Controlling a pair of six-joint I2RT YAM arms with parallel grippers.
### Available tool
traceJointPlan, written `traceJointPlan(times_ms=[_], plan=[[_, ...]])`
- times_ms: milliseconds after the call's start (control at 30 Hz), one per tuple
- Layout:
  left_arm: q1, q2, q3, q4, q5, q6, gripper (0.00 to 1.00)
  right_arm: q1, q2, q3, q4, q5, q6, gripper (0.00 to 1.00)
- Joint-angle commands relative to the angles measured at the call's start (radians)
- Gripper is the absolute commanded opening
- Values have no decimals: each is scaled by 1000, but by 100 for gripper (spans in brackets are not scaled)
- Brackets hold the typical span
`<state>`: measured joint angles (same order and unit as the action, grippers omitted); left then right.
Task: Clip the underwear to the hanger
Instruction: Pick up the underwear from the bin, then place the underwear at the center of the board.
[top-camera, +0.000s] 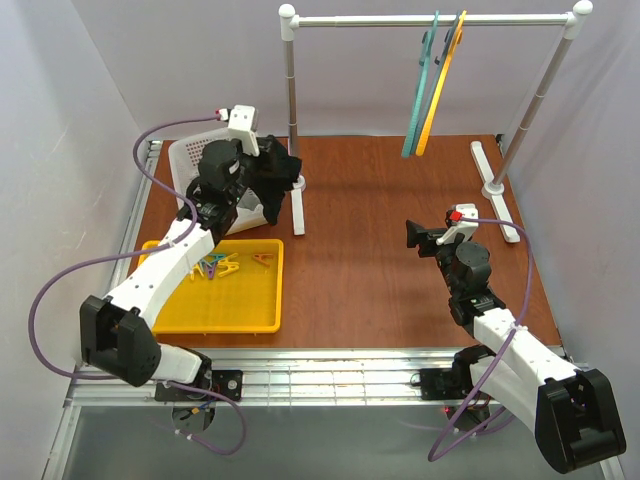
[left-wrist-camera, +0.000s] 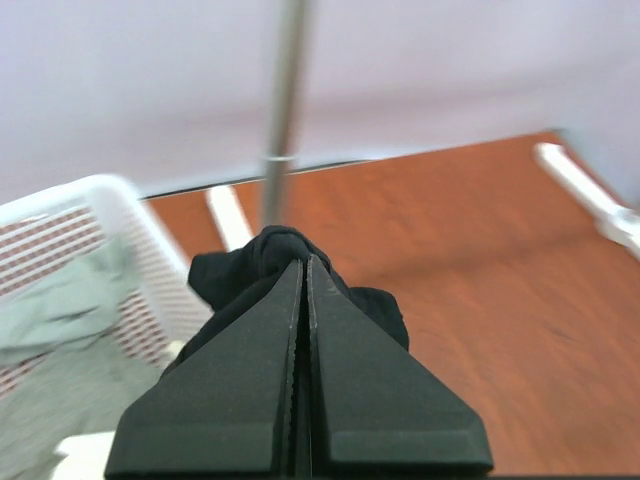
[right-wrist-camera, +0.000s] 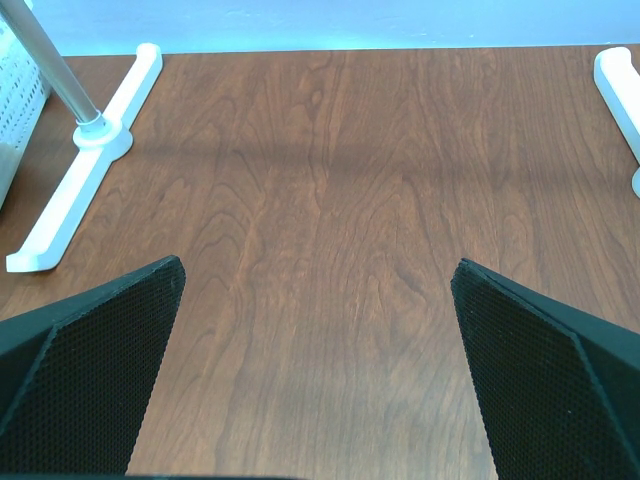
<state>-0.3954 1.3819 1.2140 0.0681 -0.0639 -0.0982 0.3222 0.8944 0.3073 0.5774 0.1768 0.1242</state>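
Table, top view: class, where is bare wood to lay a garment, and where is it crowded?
Free: the wood between the rack's left foot and the open right pincer, and the back strip under the teal hanger. Crowded: the left side, with yellow tray, white basket and the left pincer shut on the underwear.

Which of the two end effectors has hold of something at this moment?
The left end effector: its jaws are shut on the black underwear. The right end effector stands wide open above the table, holding nothing.
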Motion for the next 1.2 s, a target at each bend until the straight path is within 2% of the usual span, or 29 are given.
traceJointPlan(times_ms=[0, 267, 367, 533, 667, 700, 800, 967, 1167], plan=[[-58, -44, -25, -10, 121, -18, 0, 3, -11, 16, 30, 0, 6, 99], [-250, -9, -36, 25, 234, -67, 0, 2, -35, 9, 12, 35, 11, 99], [-310, -9, -99, 119, 315, -135, 0, 2, -49, 6, -1, 53, 14, 99], [-341, 12, -358, 357, 352, -167, 0, 3, -45, 6, -10, 70, 20, 99], [-364, 117, -435, 343, 305, -124, 27, 2, -29, 13, -22, 81, 25, 99], [-367, 147, -448, 332, 296, -117, 37, 3, -19, 15, -24, 79, 23, 99], [-381, 135, -540, 381, 253, -120, 49, 3, 20, 29, -24, 64, 17, 99], [-381, 124, -565, 400, 135, -135, 50, 5, 138, 90, -50, 69, 35, 99], [-381, 276, -524, 456, 101, -138, 50, 5, 383, 208, -165, 85, 80, 97]])
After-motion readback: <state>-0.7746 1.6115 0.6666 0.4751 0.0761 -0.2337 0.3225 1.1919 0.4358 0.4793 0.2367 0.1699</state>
